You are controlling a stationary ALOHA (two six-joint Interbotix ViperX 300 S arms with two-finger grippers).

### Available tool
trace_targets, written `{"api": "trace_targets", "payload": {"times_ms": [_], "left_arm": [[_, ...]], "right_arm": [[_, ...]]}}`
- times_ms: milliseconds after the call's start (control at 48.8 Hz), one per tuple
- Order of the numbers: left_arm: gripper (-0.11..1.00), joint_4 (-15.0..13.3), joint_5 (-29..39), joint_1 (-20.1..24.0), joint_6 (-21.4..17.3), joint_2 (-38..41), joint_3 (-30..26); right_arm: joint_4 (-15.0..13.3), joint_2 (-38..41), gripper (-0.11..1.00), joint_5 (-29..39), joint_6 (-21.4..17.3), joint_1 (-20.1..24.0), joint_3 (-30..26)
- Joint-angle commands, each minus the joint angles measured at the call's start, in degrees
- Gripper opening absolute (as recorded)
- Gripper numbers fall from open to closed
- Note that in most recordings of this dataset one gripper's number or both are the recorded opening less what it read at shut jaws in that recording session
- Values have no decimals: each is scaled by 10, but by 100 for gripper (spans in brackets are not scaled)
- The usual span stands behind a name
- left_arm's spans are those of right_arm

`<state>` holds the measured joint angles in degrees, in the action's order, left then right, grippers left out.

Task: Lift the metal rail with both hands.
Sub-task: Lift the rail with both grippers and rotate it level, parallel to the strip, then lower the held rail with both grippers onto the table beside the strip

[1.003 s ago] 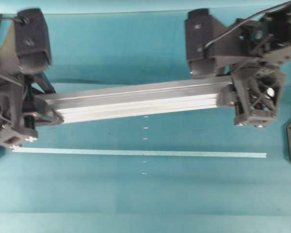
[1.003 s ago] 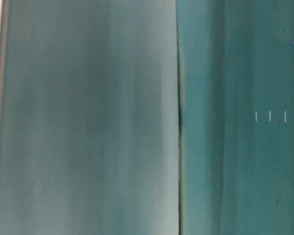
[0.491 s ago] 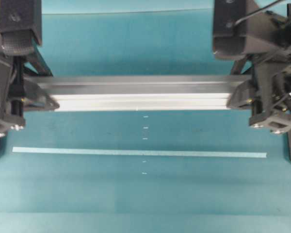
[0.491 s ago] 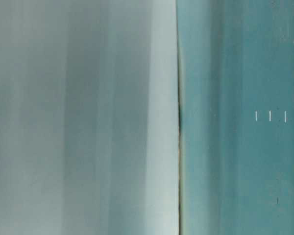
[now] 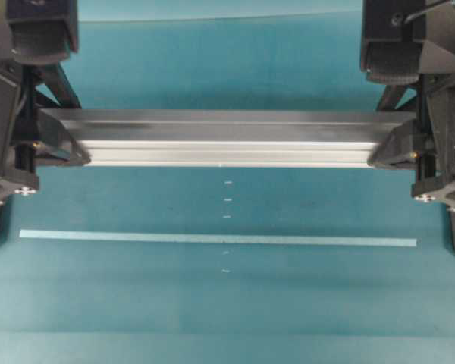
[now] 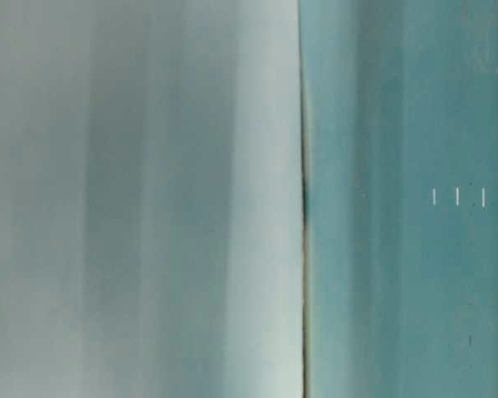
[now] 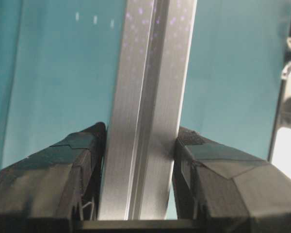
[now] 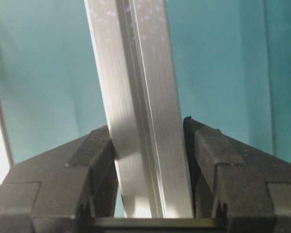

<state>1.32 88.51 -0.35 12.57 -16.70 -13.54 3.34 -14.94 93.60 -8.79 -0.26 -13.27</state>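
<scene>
Lift looks essentially done: my left hand [image 5: 57, 148] and right hand [image 5: 398, 148] each grasp one end of the metal rail [image 5: 227, 138], held level across the upper frame, apparently off the teal surface [image 5: 227, 303].

open table [image 5: 227, 311] below the rail [image 5: 227, 138]; only flat tape strip [image 5: 218, 239].

Robot lab: teal table [image 5: 227, 303], marker tape strip [image 5: 212, 238].
</scene>
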Motion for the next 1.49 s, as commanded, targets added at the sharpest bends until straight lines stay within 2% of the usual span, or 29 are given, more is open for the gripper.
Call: {"api": "trace_targets", "payload": {"times_ms": [0,430,614,758,962,1126,1351,1474], "left_arm": [[34,4,-3,5,4,-6,-14],[34,4,-4,5,3,-5,-11],[34,4,-16,4,4,-6,11],[34,5,-46,0,6,-8,61],[34,5,-83,-5,4,-14,142],[34,5,-140,-4,8,-32,197],[34,5,-230,-4,15,-27,307],[34,5,-272,-4,22,-20,345]], "right_arm": [[1,-7,42,-4,-10,3,-18],[-2,-6,42,-4,-7,3,-16],[-5,-6,42,-14,-5,3,9],[-4,-11,42,-30,-8,4,52],[-5,-24,42,-105,-5,8,168],[-5,-29,42,-167,-7,7,258],[-5,-25,42,-230,-5,6,325],[-5,-19,42,-257,-4,6,355]]}}
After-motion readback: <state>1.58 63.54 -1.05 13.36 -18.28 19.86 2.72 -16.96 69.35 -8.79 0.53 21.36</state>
